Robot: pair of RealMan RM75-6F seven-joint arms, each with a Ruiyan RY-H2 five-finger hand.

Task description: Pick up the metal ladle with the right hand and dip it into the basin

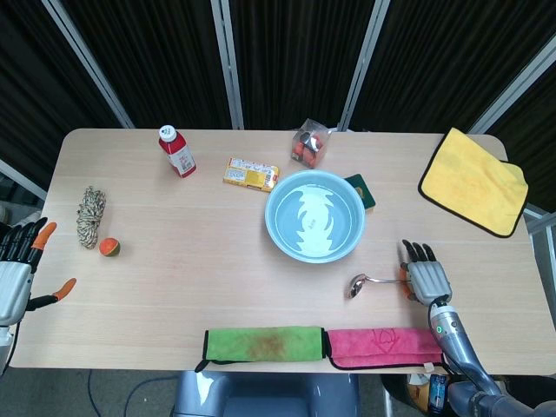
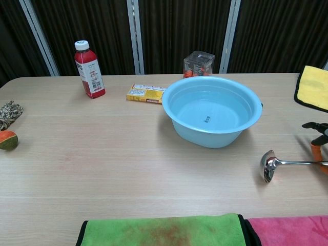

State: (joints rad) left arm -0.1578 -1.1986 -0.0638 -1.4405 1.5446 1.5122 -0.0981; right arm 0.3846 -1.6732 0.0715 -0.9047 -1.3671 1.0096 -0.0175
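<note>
Pickup step: right hand (image 1: pixel 426 281) fingers holding ladle (image 1: pixel 372 281) handle, lower right. Next: carry bowl end into basin (image 1: pixel 314 217); likely needs lifting over rim.

ladle (image 1: pixel 369 281) between basin (image 1: pixel 314 226) and towels (image 1: pixel 323 344)

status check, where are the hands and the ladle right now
Right hand holds the ladle by its handle, bowl low near the table. Left hand open at the table's far-left edge. Nothing between ladle and basin.

Pale wooden table (image 1: pixel 191 278) before black pleated curtains (image 1: pixel 287 52) with slanting metal poles (image 1: pixel 228 65).
</note>
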